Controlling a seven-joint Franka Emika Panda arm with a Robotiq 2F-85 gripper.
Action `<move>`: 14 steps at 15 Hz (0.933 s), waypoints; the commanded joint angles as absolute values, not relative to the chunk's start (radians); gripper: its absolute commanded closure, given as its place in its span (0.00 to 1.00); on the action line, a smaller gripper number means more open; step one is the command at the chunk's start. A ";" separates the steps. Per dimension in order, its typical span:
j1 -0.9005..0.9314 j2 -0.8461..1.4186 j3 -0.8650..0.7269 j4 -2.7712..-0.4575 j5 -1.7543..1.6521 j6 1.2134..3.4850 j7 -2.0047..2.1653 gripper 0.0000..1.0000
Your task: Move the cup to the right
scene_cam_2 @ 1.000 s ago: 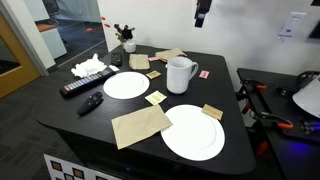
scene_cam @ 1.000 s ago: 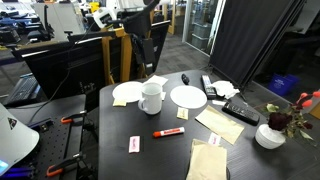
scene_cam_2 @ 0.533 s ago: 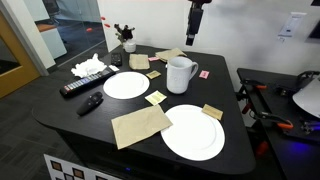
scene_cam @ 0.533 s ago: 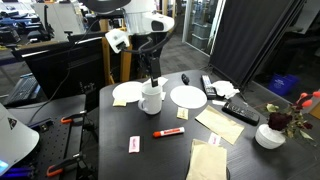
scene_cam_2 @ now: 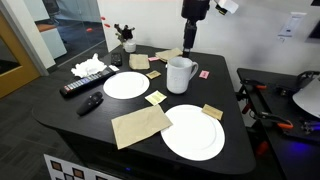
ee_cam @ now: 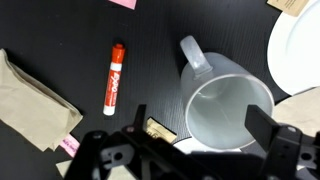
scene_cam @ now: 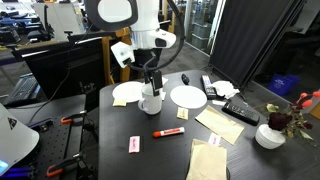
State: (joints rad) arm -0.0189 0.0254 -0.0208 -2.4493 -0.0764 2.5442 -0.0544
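Observation:
The cup [scene_cam: 151, 99] is a plain white mug that stands upright on the black table between two white plates. It also shows in the other exterior view [scene_cam_2: 180, 75]. In the wrist view I look down into the cup [ee_cam: 228, 112], with its handle [ee_cam: 193, 55] pointing up-left. My gripper [scene_cam: 153, 80] hangs just above the cup, and shows higher over it from the other side [scene_cam_2: 187, 42]. It is open, and in the wrist view the gripper [ee_cam: 200, 125] has one dark finger [ee_cam: 137, 120] on each side of the rim. It holds nothing.
White plates [scene_cam: 188, 97] [scene_cam: 127, 93] flank the cup. A red marker [scene_cam: 168, 132] [ee_cam: 114, 78] lies in front of it, with napkins [scene_cam: 207, 160], sticky notes and remotes [scene_cam: 240, 110] around. A flowered bowl [scene_cam: 270, 136] sits at the table's corner.
The arm has come down from high above the table to just over the cup. The cup has not moved.

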 commanded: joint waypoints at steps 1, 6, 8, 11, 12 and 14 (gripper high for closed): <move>-0.023 0.072 -0.023 -2.423 -0.056 2.562 -0.061 0.00; -0.025 0.119 -0.022 -2.405 -0.050 2.559 -0.065 0.00; -0.027 0.137 -0.022 -2.398 -0.046 2.558 -0.068 0.00; -0.028 0.158 -0.023 -2.385 -0.040 2.556 -0.055 0.00; -0.022 0.136 -0.022 -2.406 -0.057 2.543 -0.054 0.00; -0.023 0.147 -0.022 -2.398 -0.055 2.543 -0.054 0.00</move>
State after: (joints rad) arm -0.0230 0.1477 -0.0226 -2.3992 -0.0555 2.5457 -0.0543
